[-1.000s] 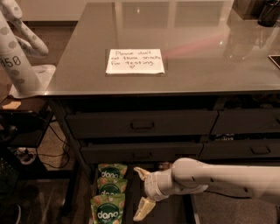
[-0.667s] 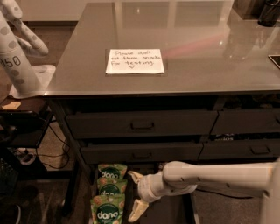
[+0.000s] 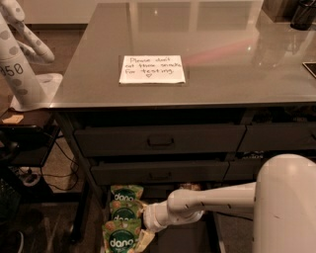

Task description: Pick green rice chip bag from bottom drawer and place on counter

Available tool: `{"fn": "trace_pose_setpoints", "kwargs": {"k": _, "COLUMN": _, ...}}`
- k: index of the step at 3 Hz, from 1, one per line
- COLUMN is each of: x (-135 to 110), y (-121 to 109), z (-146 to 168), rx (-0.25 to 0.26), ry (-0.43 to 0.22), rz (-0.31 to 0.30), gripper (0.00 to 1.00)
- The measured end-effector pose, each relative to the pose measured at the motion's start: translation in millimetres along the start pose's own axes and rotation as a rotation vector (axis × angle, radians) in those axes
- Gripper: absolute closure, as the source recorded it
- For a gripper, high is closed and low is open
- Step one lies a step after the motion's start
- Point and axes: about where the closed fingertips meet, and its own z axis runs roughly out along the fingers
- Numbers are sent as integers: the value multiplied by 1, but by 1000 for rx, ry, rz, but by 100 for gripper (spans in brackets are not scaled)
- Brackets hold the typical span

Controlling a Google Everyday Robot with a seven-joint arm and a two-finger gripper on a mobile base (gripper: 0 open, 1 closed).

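Note:
Three green rice chip bags lie in a row at the left of the open bottom drawer point(image 3: 185, 242): a far one point(image 3: 126, 192), a middle one point(image 3: 123, 213) and a near one point(image 3: 121, 240). My gripper point(image 3: 141, 222) reaches in from the right on a white arm, low in the drawer. It is open, with its fingers spread on either side of the middle bag's right edge, one fingertip point(image 3: 144, 239) against the near bag. It holds nothing. The grey counter point(image 3: 232, 74) above carries a white handwritten note point(image 3: 152, 69).
Two closed drawers with handle fronts point(image 3: 160, 141) point(image 3: 159, 175) sit above the open one. A tan packet point(image 3: 190, 187) peeks out at the drawer's back. A white spotted machine point(image 3: 19, 69) stands at the left. A dark object point(image 3: 302, 14) sits on the counter's far right corner.
My arm has pushed further left into the drawer, bringing the gripper up against the green bags. The bags have not visibly moved.

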Motion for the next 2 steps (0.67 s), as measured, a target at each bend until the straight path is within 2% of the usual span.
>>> {"fn": "trace_pose_setpoints", "kwargs": {"k": 1, "x": 5, "y": -3, "z": 15, "rx": 5, "ry": 3, "rz": -6, "gripper": 0}}
{"fn": "trace_pose_setpoints", "kwargs": {"k": 2, "x": 19, "y": -6, "z": 34, "rx": -13, "ry": 17, "rz": 21, "gripper": 0}}
